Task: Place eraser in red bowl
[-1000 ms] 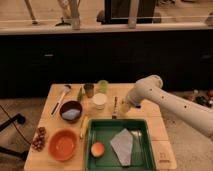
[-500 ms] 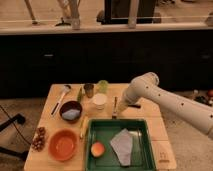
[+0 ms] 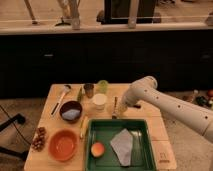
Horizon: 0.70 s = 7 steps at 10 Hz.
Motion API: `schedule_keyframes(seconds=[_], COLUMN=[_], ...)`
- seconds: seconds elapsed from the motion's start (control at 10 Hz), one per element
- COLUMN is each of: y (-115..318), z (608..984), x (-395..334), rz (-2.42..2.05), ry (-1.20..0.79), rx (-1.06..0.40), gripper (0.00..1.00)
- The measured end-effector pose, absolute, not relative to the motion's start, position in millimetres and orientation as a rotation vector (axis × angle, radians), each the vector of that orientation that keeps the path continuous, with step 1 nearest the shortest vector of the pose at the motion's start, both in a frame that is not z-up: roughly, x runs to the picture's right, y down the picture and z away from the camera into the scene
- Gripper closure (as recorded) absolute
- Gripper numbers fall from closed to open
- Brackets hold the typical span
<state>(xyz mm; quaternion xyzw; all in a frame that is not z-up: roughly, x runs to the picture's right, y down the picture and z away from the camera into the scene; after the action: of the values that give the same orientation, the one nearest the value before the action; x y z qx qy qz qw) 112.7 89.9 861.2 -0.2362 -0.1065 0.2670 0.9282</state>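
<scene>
The red bowl (image 3: pixel 63 145) is wide, shallow and orange-red, and stands empty at the table's front left. My gripper (image 3: pixel 116 107) points down at the table between the white cup (image 3: pixel 100 101) and the far edge of the green tray (image 3: pixel 106 131). A small dark flat shape (image 3: pixel 136 106) that looks like the eraser lies on the table just right of the gripper, partly under my arm. The bowl is well to the left of and nearer than the gripper.
A dark bowl (image 3: pixel 71 111) stands behind the red bowl. A metal cup (image 3: pixel 89 90), a green cup (image 3: pixel 103 86) and a spoon (image 3: pixel 61 97) stand at the back. The tray holds an orange fruit (image 3: pixel 98 149) and a grey cloth (image 3: pixel 123 145). Grapes (image 3: pixel 39 139) lie at the left edge.
My arm's elbow has shifted slightly left. The gripper stays low at about the same spot by the white cup. Nothing else has moved.
</scene>
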Motion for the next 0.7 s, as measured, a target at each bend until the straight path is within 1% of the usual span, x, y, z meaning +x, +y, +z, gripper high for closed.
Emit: schedule_keyframes(seconds=[0.2, 0.7], y=[77.3, 67.2], z=[874.4, 900.0], x=[147.4, 167.7], rz=[0.552, 0.485], ry=[-0.242, -0.277], rx=[-0.494, -0.507], gripper=[0.2, 0.2])
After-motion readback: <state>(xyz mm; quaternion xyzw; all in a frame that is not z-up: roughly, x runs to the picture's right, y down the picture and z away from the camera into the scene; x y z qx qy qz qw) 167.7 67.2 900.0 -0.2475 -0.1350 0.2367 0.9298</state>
